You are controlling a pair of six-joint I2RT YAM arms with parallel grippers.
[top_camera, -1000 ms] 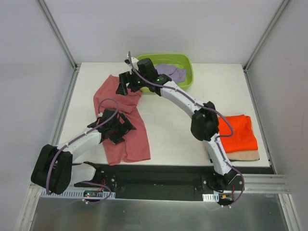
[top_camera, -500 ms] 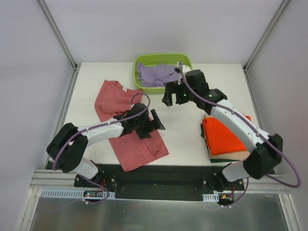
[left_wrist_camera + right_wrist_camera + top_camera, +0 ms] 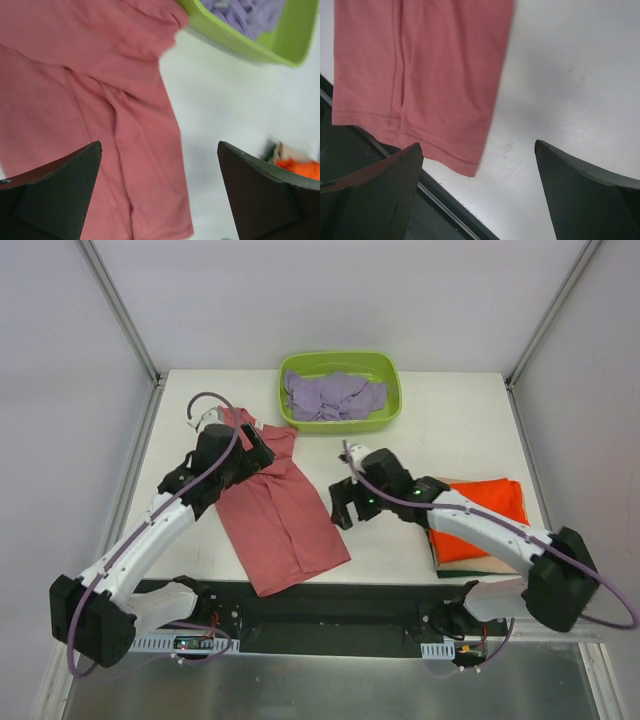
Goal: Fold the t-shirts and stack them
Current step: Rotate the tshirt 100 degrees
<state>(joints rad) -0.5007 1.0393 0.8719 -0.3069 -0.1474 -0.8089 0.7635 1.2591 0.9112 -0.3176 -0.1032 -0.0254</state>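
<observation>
- White tabletop (image 3: 450, 430) between pale walls, carrying salmon-red t-shirt (image 3: 285, 520) on its left-centre part: folded into one long narrow strip, slanting from far left to near right, with the near hem corner lapping over the dark front rail.
- Above the strip's far end, left tool (image 3: 260, 445), jaws spread wide and gripping nothing; pink cloth seen below between the fingers in the left wrist view.
- Just beside the strip's right edge, over bare tabletop, right tool (image 3: 343, 512), jaws likewise wide and empty.
- Well apart at the right side, bright orange t-shirt (image 3: 495, 498), folded and stacked on tan t-shirt (image 3: 475, 566), only an edge of the latter showing; right arm crossing above both.
- At the far middle, lavender t-shirt (image 3: 335, 395) crumpled inside lime-green tub (image 3: 392, 405), near the salmon-red strip's far end.
</observation>
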